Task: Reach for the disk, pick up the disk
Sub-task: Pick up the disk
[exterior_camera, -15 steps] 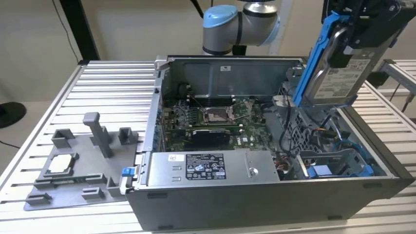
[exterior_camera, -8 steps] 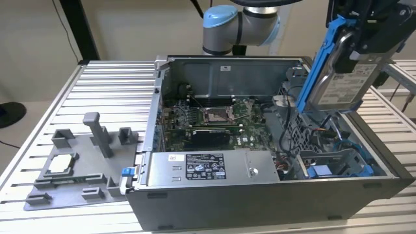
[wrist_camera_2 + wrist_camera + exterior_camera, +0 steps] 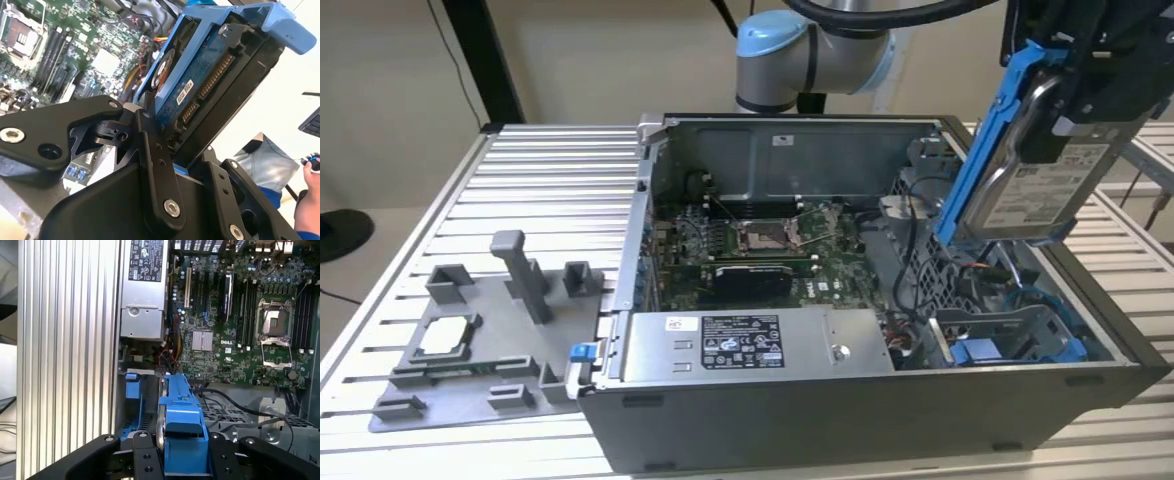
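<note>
Disk [image 3: 1025,190] up in the air, clear above the open computer case [image 3: 854,400], and the tool [image 3: 1094,75] is clamped on its upper end. In the exterior view it hangs tilted over the case's drive-bay end, white label facing out, blue bracket [image 3: 981,150] running down its edge, lower corner just above the case rim. Below it inside the case sits a blue drive cage [image 3: 1014,345], well apart from the lifted disk.

In the second wrist view the black fingers [image 3: 155,165] press against the disk [image 3: 200,85] from both sides, the circuit-board face and connector row turned toward the camera. In the first wrist view the blue bracket [image 3: 182,430] sits squeezed between the 2 finger links, straight over the case.

Inside the case, the motherboard [image 3: 761,240] lies flat with its open processor socket [image 3: 761,235], and the long grey power supply [image 3: 747,345] with a white-and-black label runs along the case's near wall. Beside the case on the ribbed metal worktop [image 3: 520,180] rests a grey tray [image 3: 480,350] holding a small square silver chip [image 3: 440,338]. A person's hand [image 3: 307,200] shows far past the disk in the second wrist view.
</note>
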Motion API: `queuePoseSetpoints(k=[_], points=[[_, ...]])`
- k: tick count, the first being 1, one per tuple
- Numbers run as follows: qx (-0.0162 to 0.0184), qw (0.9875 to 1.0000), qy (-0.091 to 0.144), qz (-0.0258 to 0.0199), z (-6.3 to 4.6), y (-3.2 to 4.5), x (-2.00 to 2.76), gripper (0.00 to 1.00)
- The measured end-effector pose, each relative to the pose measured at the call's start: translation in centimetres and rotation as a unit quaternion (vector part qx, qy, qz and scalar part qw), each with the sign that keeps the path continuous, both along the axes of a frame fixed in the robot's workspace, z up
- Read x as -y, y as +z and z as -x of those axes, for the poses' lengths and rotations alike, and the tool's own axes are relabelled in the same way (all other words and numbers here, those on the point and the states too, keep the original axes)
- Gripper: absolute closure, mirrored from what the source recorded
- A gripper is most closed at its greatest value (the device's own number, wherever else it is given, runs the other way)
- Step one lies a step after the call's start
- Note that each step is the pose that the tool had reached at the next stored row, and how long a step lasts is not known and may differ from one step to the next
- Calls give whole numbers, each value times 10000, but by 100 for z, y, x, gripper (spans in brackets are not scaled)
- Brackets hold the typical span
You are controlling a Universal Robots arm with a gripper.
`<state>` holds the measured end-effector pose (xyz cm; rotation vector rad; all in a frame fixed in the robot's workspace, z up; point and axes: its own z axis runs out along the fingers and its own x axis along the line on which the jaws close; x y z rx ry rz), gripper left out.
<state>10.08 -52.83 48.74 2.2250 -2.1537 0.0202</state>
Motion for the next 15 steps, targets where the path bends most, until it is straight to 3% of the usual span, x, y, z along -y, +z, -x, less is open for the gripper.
queuePoseSetpoints(k=[15], points=[[0, 10000, 0, 0, 0, -78, 346, 100]])
